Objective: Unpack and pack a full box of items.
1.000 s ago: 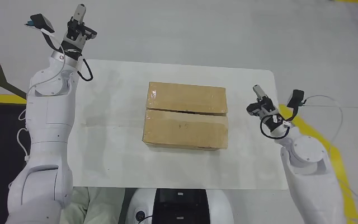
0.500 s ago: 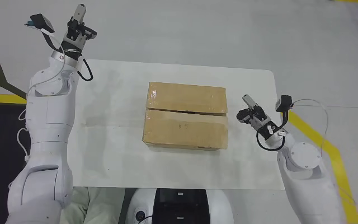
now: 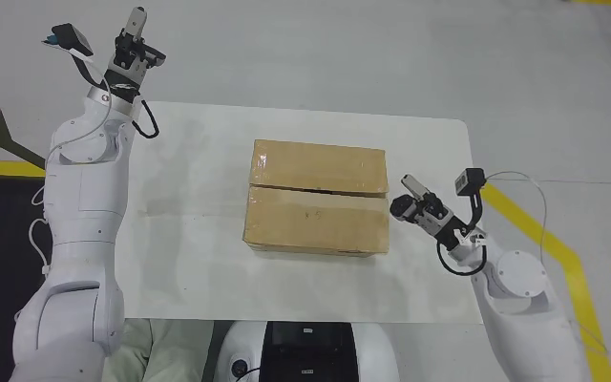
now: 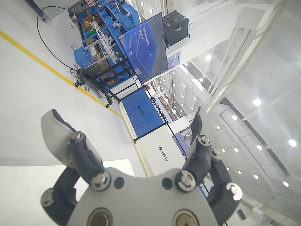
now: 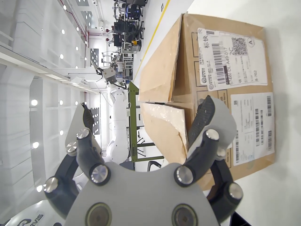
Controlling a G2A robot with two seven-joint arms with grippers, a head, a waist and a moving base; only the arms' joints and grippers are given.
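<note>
Just beside right tool [image 5: 145, 105] — labelled box [image 3: 315, 220]

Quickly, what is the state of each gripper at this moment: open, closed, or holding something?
Left gripper: open, holding nothing, raised beyond the table's corner.
Right gripper: open, holding nothing, at the labelled end of the cardboard box.

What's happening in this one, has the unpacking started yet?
Not yet. The cardboard box sits on the white table with its top flaps closed. The right claw is open close beside the box's right end, holding nothing. The left claw, also open and empty, is up by the table's far left corner, away from the box.
</note>
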